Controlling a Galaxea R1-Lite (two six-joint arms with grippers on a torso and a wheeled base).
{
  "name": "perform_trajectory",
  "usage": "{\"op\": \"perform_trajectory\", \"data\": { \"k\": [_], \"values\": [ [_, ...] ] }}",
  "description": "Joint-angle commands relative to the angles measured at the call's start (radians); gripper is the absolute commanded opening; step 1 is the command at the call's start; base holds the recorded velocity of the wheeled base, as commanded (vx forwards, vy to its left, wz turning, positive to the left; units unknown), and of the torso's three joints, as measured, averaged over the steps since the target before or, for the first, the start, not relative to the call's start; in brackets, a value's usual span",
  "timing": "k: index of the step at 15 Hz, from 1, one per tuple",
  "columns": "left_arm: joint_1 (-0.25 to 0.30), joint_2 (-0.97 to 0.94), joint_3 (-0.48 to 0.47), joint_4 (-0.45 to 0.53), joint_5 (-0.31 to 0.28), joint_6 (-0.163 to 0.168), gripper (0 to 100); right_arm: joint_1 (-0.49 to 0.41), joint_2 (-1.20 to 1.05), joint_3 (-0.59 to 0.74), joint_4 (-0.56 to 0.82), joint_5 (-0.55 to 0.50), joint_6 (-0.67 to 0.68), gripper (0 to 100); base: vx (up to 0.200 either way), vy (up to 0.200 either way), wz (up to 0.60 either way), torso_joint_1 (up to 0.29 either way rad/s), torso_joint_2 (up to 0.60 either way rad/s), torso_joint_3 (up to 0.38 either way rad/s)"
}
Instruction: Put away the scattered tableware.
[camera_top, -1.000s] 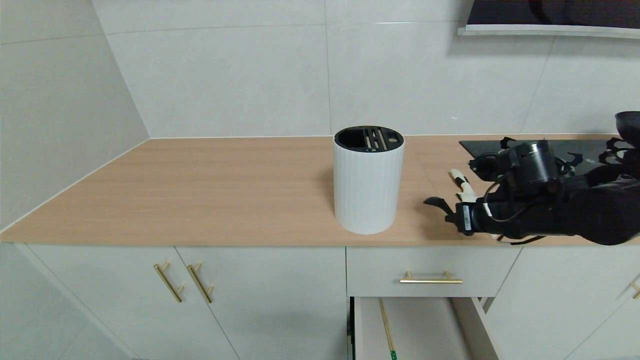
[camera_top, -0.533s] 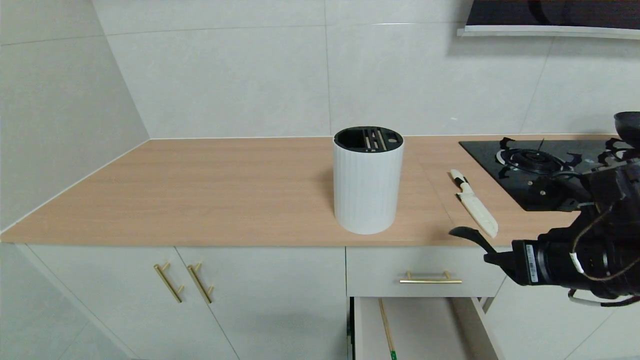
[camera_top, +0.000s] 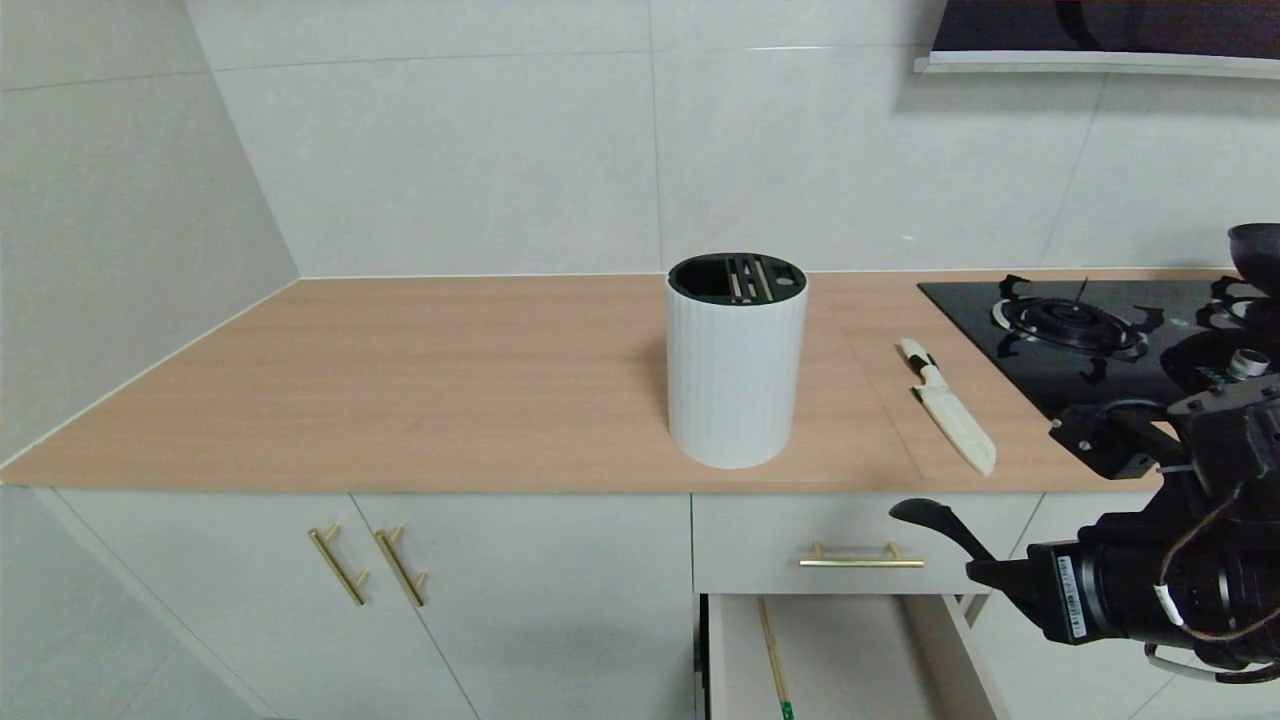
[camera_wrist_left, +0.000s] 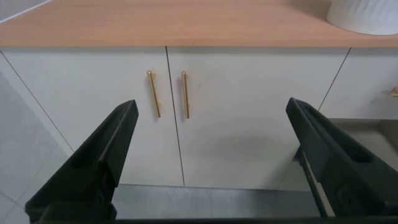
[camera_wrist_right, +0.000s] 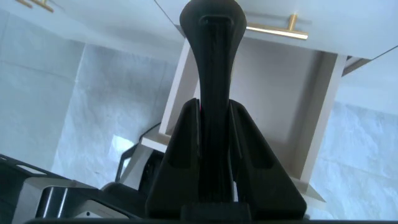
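My right claw (camera_top: 917, 513) is pinched shut on a long black thing; it hangs lower than the white holder (camera_top: 737, 370) and off to its right, in front of the cupboards. The knife (camera_top: 948, 405) lies flat on the wooden counter (camera_top: 400, 370), to the right of the holder and not touching it; the black stove (camera_top: 1070, 335) is farther right. Right below the holder a drawer (camera_top: 860, 650) is open, with a thin wooden stick (camera_top: 771, 650) lying inside. My left claw (camera_wrist_left: 211, 112) is spread wide and holds nothing; it is down low, left of the holder, facing two gold door handles (camera_wrist_left: 168, 93).
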Motion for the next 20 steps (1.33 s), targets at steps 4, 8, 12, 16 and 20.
{"op": "perform_trajectory", "data": {
  "k": [4,8,12,16,20],
  "values": [
    [0.0,0.001,0.0,0.0,0.0,0.001,100,0.002,0.023,0.01,-0.005,0.0,0.0,0,0.0,0.0,0.0,-0.084,0.17,0.103],
    [0.0,0.001,0.0,0.0,0.0,0.0,100,0.002,0.025,0.01,-0.003,0.0,0.0,0,0.0,0.0,0.0,-0.203,0.47,0.27],
    [0.0,0.001,0.0,0.0,0.0,0.0,100,0.002,0.042,0.016,-0.005,0.0,-0.002,0,0.0,0.0,0.0,-0.201,0.49,0.289],
    [0.0,0.001,0.0,0.0,0.0,0.0,100,0.002,0.045,0.017,-0.011,0.0,-0.002,0,0.0,0.0,0.0,-0.182,0.47,0.289],
    [0.0,0.001,0.0,0.0,0.0,0.0,100,0.002,0.046,0.019,-0.011,0.0,-0.002,0,0.0,0.0,0.0,-0.152,0.46,0.31]
  ]
}}
